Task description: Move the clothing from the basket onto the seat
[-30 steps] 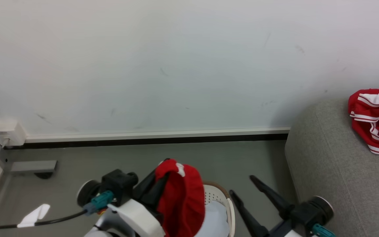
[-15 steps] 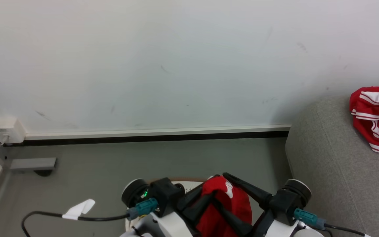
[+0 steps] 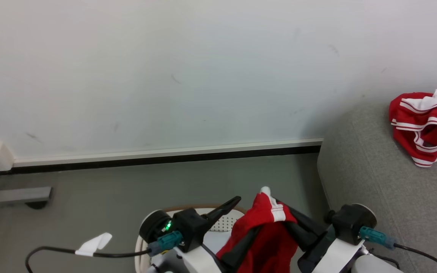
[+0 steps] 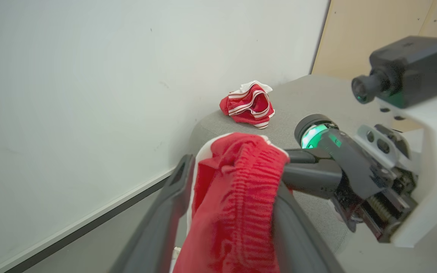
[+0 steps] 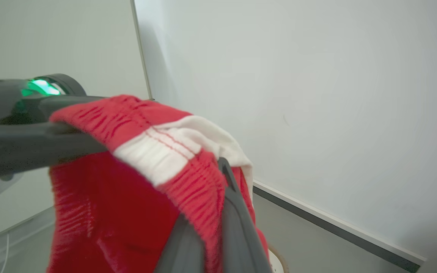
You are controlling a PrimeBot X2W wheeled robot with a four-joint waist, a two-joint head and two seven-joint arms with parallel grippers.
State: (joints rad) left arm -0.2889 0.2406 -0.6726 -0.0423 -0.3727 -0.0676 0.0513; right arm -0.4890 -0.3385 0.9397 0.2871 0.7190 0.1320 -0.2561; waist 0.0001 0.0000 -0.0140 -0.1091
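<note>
Clothing (image 3: 266, 227), a red garment with a white-banded waist, hangs above the basket (image 3: 180, 208), pinched between the pressed-together fingers of the right gripper (image 5: 221, 170). The left gripper (image 3: 247, 213) stands spread, one finger under the cloth. A second red-and-white striped garment (image 3: 421, 127) lies crumpled on the grey seat (image 3: 366, 189), close to the pale, scuffed wall (image 3: 165, 76). The basket sits on a grey-green floor (image 3: 108, 189) near the seat, and a white tag (image 3: 91, 242) clings to a black cable.
</note>
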